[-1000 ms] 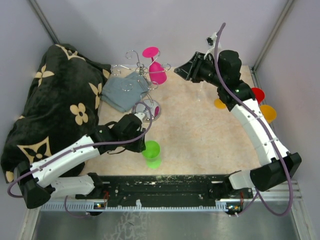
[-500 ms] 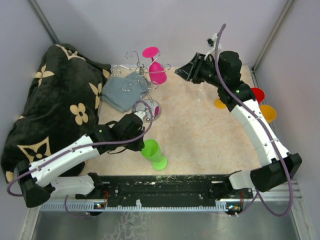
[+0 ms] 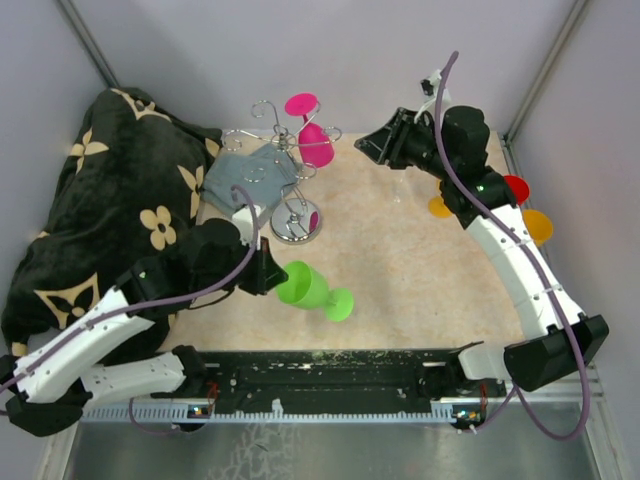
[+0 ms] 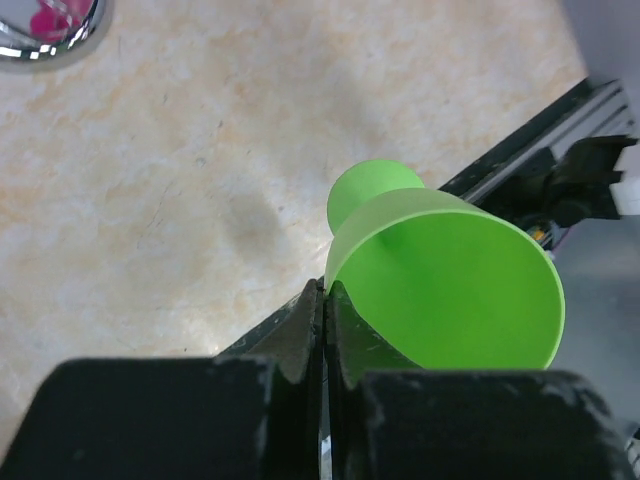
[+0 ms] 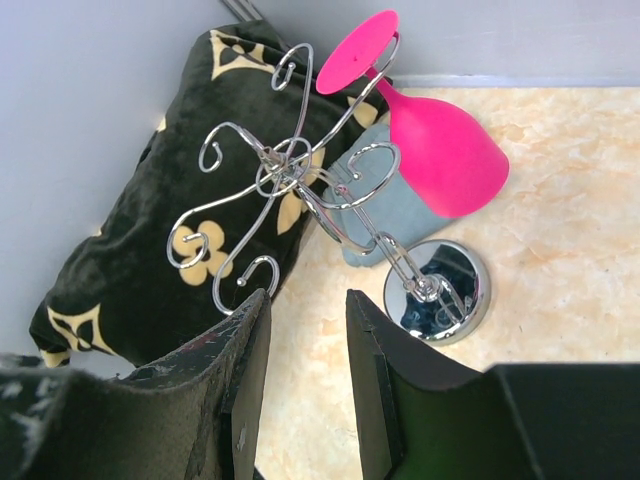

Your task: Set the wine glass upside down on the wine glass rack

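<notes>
Fingers of the left arm (image 4: 297,340) pinch the rim of the green wine glass (image 3: 305,288), which is tipped on its side over the tabletop (image 3: 420,260), near the wine glass rack (image 3: 293,222). Right arm's fingers (image 5: 240,350) stand part open, empty, facing that rack, where a pink wine glass (image 5: 440,150) hangs upside down.

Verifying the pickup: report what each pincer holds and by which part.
Left pincer grips the green wine glass by its bowl's rim wall; right pincer holds nothing.
</notes>
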Controlling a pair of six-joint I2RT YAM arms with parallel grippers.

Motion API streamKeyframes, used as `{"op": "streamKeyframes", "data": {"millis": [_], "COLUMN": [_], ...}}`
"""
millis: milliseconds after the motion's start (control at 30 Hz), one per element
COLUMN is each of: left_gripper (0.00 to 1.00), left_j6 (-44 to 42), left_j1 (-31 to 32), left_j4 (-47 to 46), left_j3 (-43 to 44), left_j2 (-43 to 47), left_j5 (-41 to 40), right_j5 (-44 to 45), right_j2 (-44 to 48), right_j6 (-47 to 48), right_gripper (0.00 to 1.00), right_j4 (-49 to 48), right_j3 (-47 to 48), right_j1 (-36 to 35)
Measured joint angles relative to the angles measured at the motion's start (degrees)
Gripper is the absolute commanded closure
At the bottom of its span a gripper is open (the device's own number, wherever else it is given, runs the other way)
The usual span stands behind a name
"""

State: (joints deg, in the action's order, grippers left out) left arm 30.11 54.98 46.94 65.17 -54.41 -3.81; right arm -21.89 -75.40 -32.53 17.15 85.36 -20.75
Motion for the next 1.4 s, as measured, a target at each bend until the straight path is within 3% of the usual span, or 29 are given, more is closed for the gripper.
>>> {"op": "streamKeyframes", "data": {"millis": [433, 833, 933, 1167, 1400], "left_gripper": [1.0, 1.0, 1.0, 1.0, 1.0], "left_j6": [-4.13, -10.51, -11.13, -10.38, -7.19], "left_j1": [-0.02, -1.86, -5.75, -23.65, -30.27], "left_j4": [-7.85, -10.88, -12.28, -15.32, -22.16], "left_j3": [9.7, 23.8, 25.88, 27.06, 28.61], "left_j2": [2.4, -6.78, -9.88, -14.43, -16.76], "left_j5": [4.48, 4.28, 7.56, 20.96, 34.86], "right_j5": [0.7, 6.1, 7.78, 10.91, 10.25], "right_j2": [0.11, 6.56, 9.22, 13.99, 15.32], "right_j6": [0.02, 1.07, 1.09, 1.75, 1.95], "right_gripper": [0.63, 0.63, 0.63, 0.63, 0.63], "right_j4": [-0.5, -0.83, -0.83, 0.17, 0.26], "right_j3": [-0.33, -8.55, -11.39, -14.62, -15.32], "right_j1": [0.04, 2.36, 3.37, 5.68, 5.92]}}
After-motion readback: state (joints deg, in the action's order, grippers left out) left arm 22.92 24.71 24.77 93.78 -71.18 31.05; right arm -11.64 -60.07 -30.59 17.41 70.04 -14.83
